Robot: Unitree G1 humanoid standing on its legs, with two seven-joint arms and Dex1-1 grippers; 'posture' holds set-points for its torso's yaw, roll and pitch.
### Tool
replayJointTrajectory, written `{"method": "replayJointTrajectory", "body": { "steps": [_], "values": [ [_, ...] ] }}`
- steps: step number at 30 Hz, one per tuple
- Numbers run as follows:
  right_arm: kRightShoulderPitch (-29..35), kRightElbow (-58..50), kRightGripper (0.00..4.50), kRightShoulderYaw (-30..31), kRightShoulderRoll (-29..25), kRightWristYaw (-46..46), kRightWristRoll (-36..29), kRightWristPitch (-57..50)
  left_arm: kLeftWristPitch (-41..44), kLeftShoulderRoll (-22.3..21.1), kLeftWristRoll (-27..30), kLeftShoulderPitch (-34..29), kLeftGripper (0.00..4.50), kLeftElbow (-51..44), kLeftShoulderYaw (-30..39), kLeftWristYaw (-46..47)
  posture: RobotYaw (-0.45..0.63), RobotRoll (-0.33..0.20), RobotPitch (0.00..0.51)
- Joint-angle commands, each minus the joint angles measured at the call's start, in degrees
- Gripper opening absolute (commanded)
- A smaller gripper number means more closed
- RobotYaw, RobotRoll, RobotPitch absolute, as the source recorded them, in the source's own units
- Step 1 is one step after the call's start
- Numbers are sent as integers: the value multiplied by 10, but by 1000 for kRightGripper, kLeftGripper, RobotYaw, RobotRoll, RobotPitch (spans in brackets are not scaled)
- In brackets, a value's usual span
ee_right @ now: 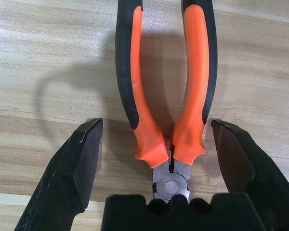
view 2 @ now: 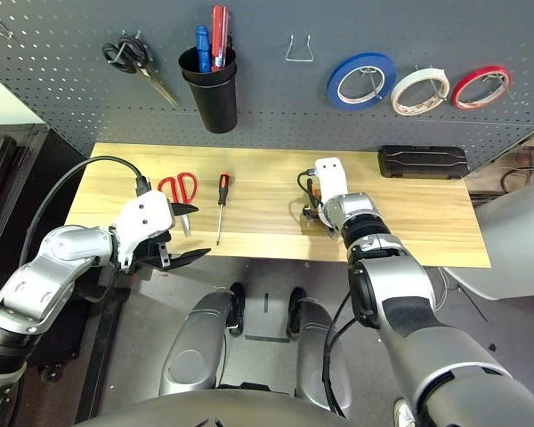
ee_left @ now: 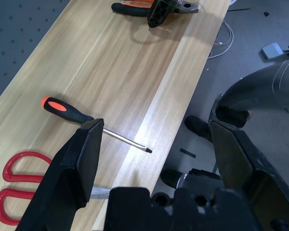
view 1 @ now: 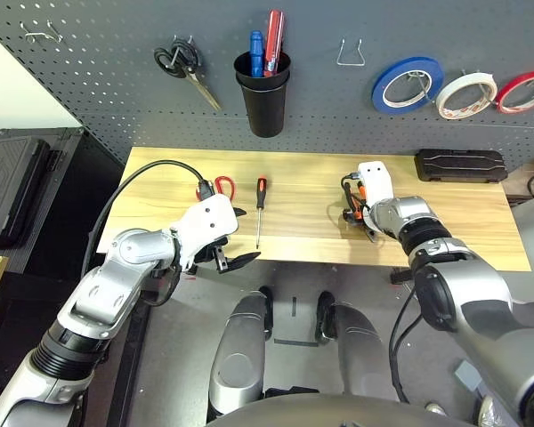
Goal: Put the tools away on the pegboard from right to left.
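Observation:
The orange-and-black pliers lie flat on the bench at the right. My right gripper stands open low over them, one finger on each side of the handles near the pivot, apart from both. The slim screwdriver lies mid-bench and the red-handled scissors lie left of it. My left gripper hovers open and holds nothing at the front edge, close to the scissors' blades. The cream-white tape roll hangs on the pegboard.
On the pegboard hang black-handled scissors, a black cup holding tools, a bare wire hook, a blue tape roll and a red one. A black case lies at the bench's far right.

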State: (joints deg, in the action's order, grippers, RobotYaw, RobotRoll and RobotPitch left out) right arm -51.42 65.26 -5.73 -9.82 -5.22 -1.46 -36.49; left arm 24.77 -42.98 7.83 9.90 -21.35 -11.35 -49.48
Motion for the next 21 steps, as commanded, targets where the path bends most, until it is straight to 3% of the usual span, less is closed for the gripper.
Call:
{"method": "replayJointTrajectory", "body": {
  "steps": [1,6,14,21],
  "values": [
    [7,22,3879,-6,0,7,-2,2,4,4,-6,-5,4500,-2,-11,0,324,0,302],
    [9,27,2203,-8,0,10,-3,8,5,6,-8,-5,4500,-2,-12,1,324,0,301],
    [23,0,2197,14,2,-12,9,31,-5,16,-11,-3,4500,4,-9,3,325,0,291],
    [90,-145,2197,67,-28,-104,29,64,-13,28,11,-13,4500,-8,24,7,323,0,269]
  ]
}}
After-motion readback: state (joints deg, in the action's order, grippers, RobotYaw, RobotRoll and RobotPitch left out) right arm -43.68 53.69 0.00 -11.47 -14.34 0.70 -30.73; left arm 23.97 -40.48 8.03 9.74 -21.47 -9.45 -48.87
